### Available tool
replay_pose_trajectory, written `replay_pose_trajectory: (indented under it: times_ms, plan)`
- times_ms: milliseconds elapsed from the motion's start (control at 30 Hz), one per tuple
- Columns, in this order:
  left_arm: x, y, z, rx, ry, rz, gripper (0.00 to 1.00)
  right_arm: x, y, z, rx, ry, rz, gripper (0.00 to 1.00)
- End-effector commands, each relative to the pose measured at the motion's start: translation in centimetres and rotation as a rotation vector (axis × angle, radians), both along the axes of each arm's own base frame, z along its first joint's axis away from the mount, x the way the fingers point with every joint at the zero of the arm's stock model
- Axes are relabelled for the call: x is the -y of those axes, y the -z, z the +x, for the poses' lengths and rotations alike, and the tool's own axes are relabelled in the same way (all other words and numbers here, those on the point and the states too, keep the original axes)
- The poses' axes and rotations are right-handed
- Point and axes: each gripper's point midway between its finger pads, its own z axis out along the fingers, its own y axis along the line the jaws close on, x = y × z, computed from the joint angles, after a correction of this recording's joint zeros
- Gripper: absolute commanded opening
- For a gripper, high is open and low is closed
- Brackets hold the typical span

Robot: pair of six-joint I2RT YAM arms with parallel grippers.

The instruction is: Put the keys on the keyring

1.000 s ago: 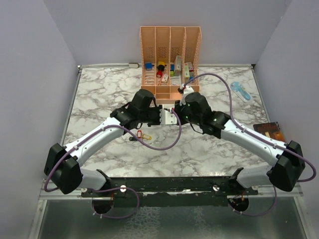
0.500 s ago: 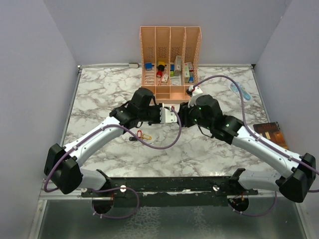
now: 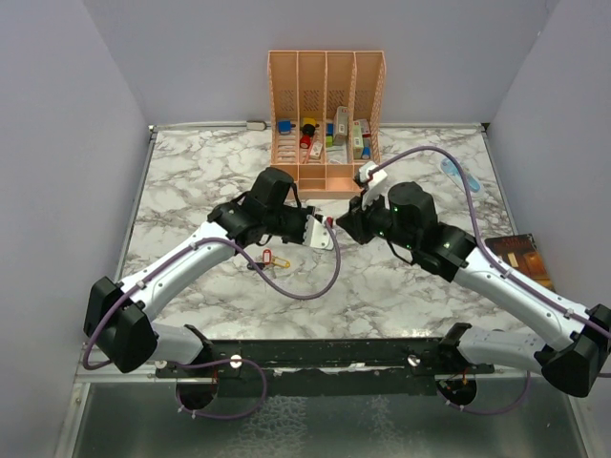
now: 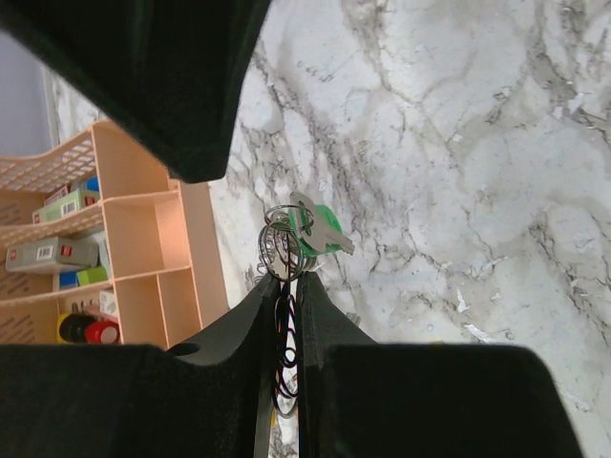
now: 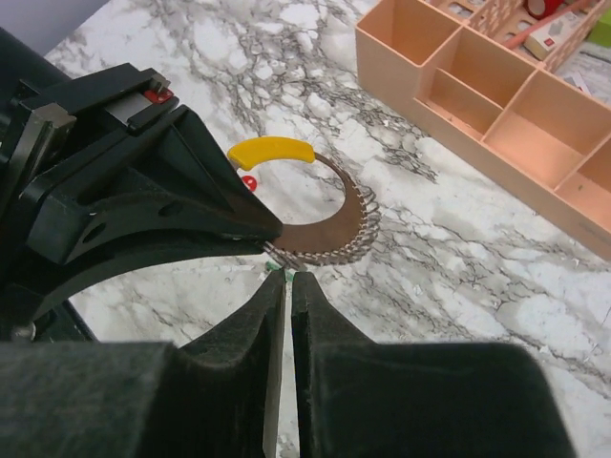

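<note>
**L tool [image 4: 286, 284] clamped on keyring [image 5: 355, 215]**

Keyring is held above worktop [image 3: 191, 181] centre, twd far edge; green-tagged key [image 4: 320, 234] is hung at L tips. R tool [image 5: 286, 279]: jaws are seen together, just beside the chain.

A robot lab cell: grey panels [image 3: 57, 143] enclose a marble-pattern table [image 3: 191, 181], with left arm [image 3: 191, 262] and right arm [image 3: 496, 277] bolted on a black rail [image 3: 334, 358].

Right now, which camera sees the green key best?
The left wrist camera: the green key sticks out in plain sight at the tips of the left fingers. The right wrist camera catches only a green sliver, and in the top camera it is hidden.
</note>
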Motion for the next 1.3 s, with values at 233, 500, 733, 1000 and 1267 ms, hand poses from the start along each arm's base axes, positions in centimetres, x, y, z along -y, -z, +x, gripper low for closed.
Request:
replay_pose_trajectory:
  times_ms: [233, 500, 733, 1000, 1267]
  plan:
    - [0.2, -2.0, -5.8, 0.054, 0.381, -0.065, 0.0, -1.7, -1.1, -3.0, 0.081, -0.304, -0.041, 0.19]
    - [0.2, -2.0, -6.0, 0.055, 0.421, -0.057, 0.0, -2.6, -0.5, -4.3, 0.025, -0.39, -0.031, 0.25]
    - [0.1, -1.8, -6.0, 0.05, 0.431, -0.053, 0.0, -3.0, 0.8, -5.3, -0.034, -0.443, -0.028, 0.24]
    - [0.2, -2.0, -6.2, 0.05, 0.447, -0.061, 0.0, -3.0, 1.1, -5.4, -0.037, -0.444, -0.033, 0.21]
    - [0.1, -2.1, -6.2, 0.054, 0.452, -0.057, 0.0, -3.4, 2.1, -5.6, -0.073, -0.471, -0.036, 0.21]
